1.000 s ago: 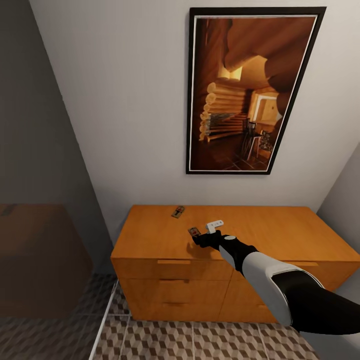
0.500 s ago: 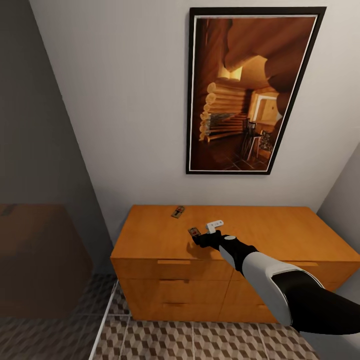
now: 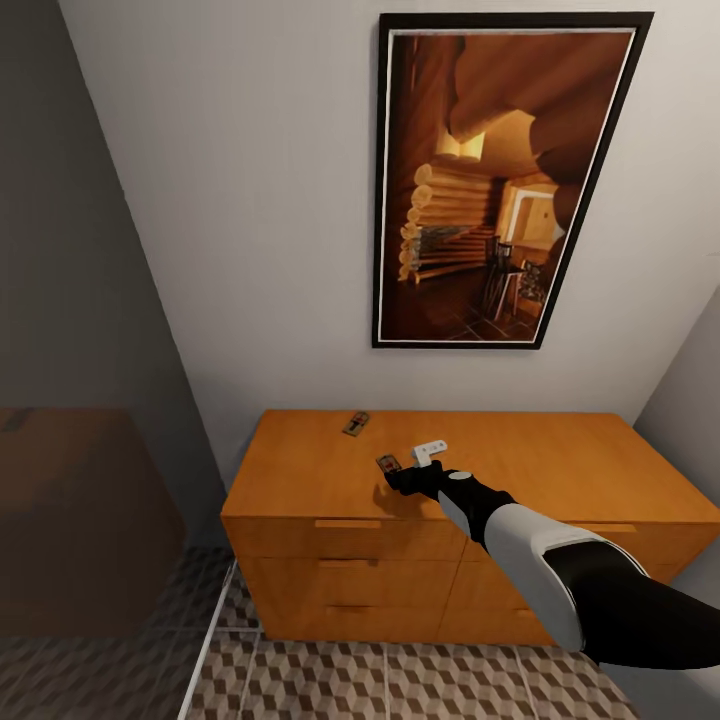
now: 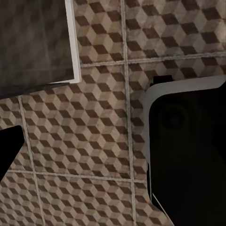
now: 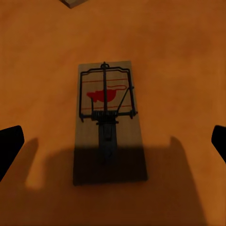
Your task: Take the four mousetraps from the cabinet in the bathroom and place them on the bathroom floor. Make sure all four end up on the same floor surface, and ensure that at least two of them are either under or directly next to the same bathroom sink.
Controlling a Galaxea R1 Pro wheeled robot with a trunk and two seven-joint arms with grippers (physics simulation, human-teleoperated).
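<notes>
**A:** So what's to be seen here? A wooden cabinet (image 3: 470, 500) is stood against the wall under a big framed picture (image 3: 500, 180), with the cube-pattern bathroom floor (image 3: 400, 680) below. Two mousetraps are lying on the top surface: one near the back (image 3: 355, 424), one nearer the front (image 3: 388, 463), well apart. A small white thing (image 3: 430, 451) seen just beside the nearer one is fixed to the right wrist; what it is can't be told.

**B:** And the arms?

**A:** The right gripper (image 3: 398, 478) is hung right over the nearer mousetrap (image 5: 108, 123), fingers spread wide, one dark tip (image 5: 9, 146) either side, nothing pinched yet. The left gripper's state can't be told; its wrist view is pointed down at floor tiles (image 4: 84, 141).

**B:** How's the trap going to handle?

**A:** Light, stiff and thin, probably. It'd best be taken across the long wooden edges, low against the surface, so the wire bar and printed red mouse are left alone. A flat slab like that could easily be skidded instead of caught.
</notes>
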